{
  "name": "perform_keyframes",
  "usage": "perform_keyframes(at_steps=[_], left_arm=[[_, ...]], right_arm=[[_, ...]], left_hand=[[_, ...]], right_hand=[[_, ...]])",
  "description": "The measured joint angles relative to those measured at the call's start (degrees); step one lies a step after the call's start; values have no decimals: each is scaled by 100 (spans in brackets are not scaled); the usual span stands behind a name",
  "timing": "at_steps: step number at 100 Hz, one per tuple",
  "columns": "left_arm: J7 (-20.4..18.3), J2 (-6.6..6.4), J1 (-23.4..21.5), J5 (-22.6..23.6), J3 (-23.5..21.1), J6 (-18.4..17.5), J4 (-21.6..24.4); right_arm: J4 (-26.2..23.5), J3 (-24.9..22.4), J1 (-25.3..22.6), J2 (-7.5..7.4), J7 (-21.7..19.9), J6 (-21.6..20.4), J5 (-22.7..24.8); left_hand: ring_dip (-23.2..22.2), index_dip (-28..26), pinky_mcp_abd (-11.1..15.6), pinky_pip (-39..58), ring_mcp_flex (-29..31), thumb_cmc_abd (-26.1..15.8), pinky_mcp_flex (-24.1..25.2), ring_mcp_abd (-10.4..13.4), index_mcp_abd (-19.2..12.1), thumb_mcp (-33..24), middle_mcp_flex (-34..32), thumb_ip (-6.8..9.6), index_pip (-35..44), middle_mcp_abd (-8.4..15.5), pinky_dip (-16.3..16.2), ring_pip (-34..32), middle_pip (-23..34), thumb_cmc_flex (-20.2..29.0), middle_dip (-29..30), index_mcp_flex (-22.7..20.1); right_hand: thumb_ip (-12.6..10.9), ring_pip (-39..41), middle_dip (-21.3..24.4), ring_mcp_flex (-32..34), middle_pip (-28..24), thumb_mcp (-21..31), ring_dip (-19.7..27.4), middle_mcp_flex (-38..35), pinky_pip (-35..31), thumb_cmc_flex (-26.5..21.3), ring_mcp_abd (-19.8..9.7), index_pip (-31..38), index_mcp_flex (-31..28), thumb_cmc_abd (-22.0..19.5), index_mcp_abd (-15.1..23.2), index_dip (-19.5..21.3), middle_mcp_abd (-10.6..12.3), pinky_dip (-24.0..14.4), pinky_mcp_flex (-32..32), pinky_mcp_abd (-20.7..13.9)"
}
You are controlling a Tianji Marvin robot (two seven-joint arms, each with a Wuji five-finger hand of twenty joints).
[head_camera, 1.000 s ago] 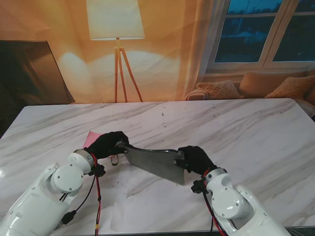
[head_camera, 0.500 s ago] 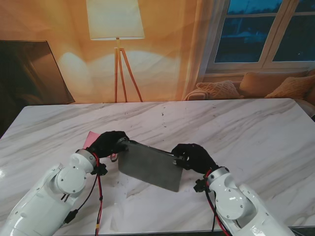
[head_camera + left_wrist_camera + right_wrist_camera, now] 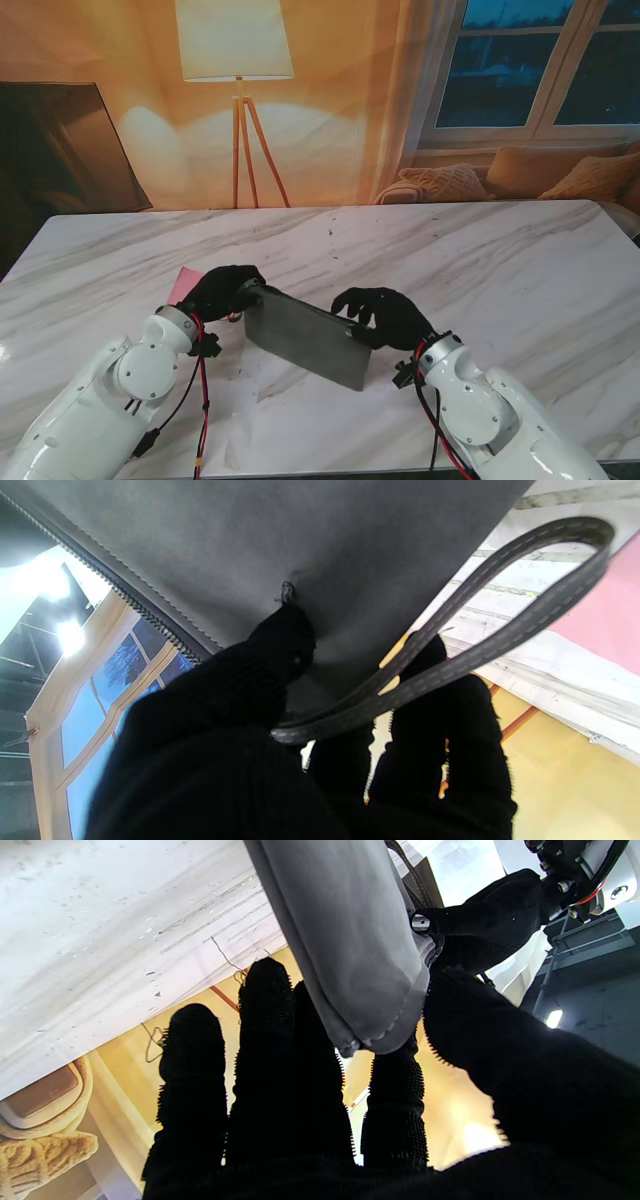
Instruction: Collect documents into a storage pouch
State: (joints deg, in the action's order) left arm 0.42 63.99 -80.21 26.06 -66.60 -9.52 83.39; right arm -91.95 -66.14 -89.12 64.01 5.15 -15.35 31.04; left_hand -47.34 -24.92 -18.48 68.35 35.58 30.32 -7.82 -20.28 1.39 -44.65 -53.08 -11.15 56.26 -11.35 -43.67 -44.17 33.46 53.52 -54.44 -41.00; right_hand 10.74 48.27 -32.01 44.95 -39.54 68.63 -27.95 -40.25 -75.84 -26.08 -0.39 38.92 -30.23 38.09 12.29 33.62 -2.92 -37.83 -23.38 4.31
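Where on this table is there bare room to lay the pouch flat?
Bare marble table runs right of the right hand and across the strip farther from me. It is crowded where the left hand holds the grey pouch beside the pink document.

Pouch (image 3: 305, 337): grey matt cloth, smooth, stitched seams; toothed zip along one edge (image 3: 135, 602); woven webbing strap loop (image 3: 505, 625) with pale stitching.
Both hands (image 3: 222, 291) (image 3: 378, 315): black knitted glove fabric, matt, nubbed on the fingers (image 3: 265, 1005).
Table (image 3: 500, 260): white marble-look top, grey-veined, slight sheen.
Pink sheet (image 3: 184, 283): matt, paper-like.
Arm shells (image 3: 130, 370): glossy white plastic.
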Motion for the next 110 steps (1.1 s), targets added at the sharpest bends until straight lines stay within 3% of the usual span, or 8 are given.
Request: perform_keyframes(at_steps=[20,28,46,62,92,110], left_arm=[[8,6,-2,-48,8,-9,0],[5,8,-8,-85,7,-9,6],[9,14,-18,-89,4,12,26],[65,26,-17,-108,26,26,26],[280,69,-20,7,39,-83,2],[410,86,-90,92,-13,-129,35]], right_arm=[[-9,104,96,0,-5,-16,-6],[-8,143,129,2,-5,-16,-6],[19,183,150,20,127,-30,57],[52,183,151,24,184,-171,145],[60,83,107,-5,56,-319,362],[91,-5,71,-51,97,-511,859]], left_hand=[[3,0,0,-1,0,16,10,0,-3,-1,0,0,3,1,2,10,-6,0,-16,0],[3,0,0,-1,0,31,10,0,-5,-7,0,0,5,1,2,10,-7,0,-19,0],[3,0,0,-1,0,71,10,0,-5,-95,0,0,12,2,3,-4,-7,0,-35,-1],[3,0,0,-1,0,75,11,0,-6,-121,0,-1,16,5,3,-12,-7,-1,-62,-2],[3,-2,0,-1,0,97,11,0,-9,-122,0,-4,63,13,3,-48,-7,-4,-63,-3],[3,-2,0,-1,0,103,11,0,-12,-122,-6,-5,63,17,3,-49,-7,-4,-63,-4]], right_hand=[[-101,0,0,0,0,1,-63,-1,3,-117,-1,123,-246,84,196,98,0,-84,-8,19],[187,0,0,10,0,2,-65,-4,6,-272,-9,361,-387,223,270,78,0,-130,-43,55],[341,15,0,132,1,4,-66,-10,7,-739,-55,829,-575,446,332,-34,0,-141,-168,65],[421,18,0,128,-6,4,-66,-10,10,-805,-72,1212,-723,579,351,-181,0,-142,-179,65],[574,18,0,107,28,-69,-66,-9,90,-336,-74,1525,-875,569,338,-761,0,-142,-76,65],[668,21,27,48,126,-216,-66,57,154,93,-74,1353,-875,432,272,-929,-8,-142,-4,68]])
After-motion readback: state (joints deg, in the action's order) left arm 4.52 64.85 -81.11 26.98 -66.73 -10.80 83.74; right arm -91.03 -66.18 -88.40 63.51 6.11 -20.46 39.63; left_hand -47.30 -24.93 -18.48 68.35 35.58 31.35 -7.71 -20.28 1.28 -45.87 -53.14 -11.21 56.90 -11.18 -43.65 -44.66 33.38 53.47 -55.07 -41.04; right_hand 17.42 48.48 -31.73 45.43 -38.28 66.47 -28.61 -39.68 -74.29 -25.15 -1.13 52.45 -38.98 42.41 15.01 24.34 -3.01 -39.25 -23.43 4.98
